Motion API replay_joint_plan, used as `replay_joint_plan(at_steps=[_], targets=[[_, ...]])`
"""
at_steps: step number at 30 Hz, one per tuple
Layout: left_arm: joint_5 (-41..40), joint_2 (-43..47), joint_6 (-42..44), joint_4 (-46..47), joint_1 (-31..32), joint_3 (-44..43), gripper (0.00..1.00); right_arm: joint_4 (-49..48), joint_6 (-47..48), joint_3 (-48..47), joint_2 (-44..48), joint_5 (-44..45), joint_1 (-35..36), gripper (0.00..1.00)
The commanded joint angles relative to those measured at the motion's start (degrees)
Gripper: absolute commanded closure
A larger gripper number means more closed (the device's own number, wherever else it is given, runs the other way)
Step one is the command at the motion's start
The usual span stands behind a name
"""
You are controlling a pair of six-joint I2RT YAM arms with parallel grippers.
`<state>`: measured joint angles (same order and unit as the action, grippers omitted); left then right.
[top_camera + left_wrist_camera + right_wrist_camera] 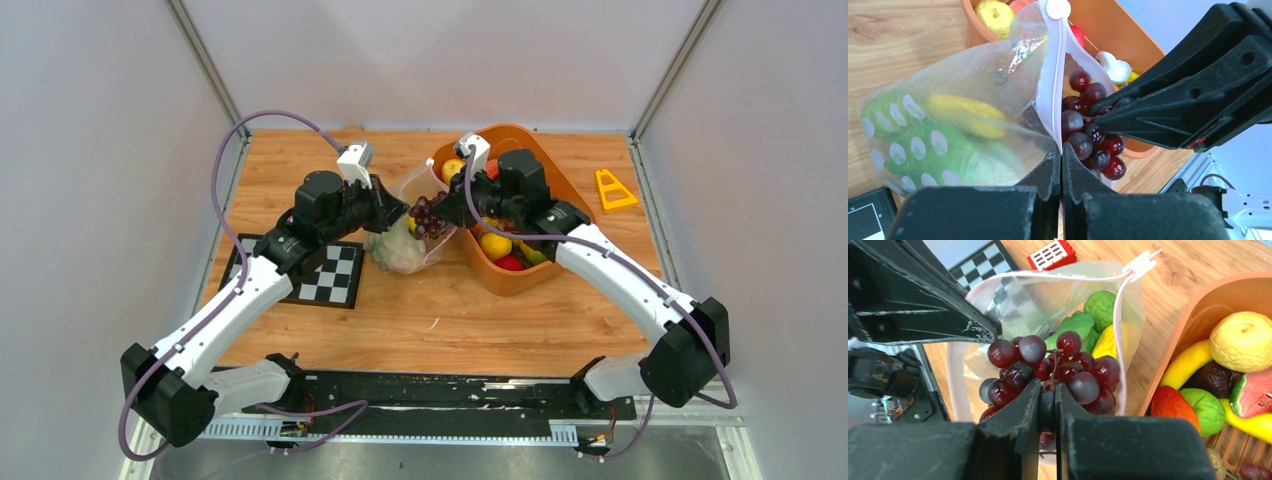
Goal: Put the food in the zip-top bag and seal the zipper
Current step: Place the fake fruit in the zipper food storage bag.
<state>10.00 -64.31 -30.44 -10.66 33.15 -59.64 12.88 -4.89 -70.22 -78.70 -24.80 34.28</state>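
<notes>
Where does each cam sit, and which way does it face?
Top external: above, behind the bases, looking down on the table; left arm and right arm whole.
Left wrist: on the left arm, facing along the left gripper, shut on the zip-top bag.
Right wrist: on the right arm, facing along the right gripper, shut on the purple grapes.
Both wrist views share bag, grapes, orange basket.

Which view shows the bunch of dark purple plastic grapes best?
Right wrist: the purple plastic grapes fill the centre, pinched by the right gripper. Left wrist shows them partly covered by that gripper; top external, tiny.
</notes>
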Motion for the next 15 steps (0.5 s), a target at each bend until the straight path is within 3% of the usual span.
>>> replay_joint_plan(at_steps=[1, 6, 12, 15], targets=[[0.85, 0.06, 1.33, 0.95, -0.20, -2.12, 1.00, -0.51, 3.77, -3.02, -1.61, 8.55, 2.25, 0.97], [2.30, -0.77, -0.45, 3.11, -0.19, -1.35, 1.00, -9.92, -1.57, -3.42, -3.50, 16.35, 3.62, 0.97], [1.42, -0.60, -0.26, 2.70, -0.20, -1.50, 1.00, -17.09, -5.05, -5.43, -7.27, 17.90, 3.61, 0.96], [0.81, -0.47, -0.28, 2.66, -0.24, -1.39, 1.00, -14.73, -5.50, -8.15, -10.53, 14.86, 3.64, 0.83]])
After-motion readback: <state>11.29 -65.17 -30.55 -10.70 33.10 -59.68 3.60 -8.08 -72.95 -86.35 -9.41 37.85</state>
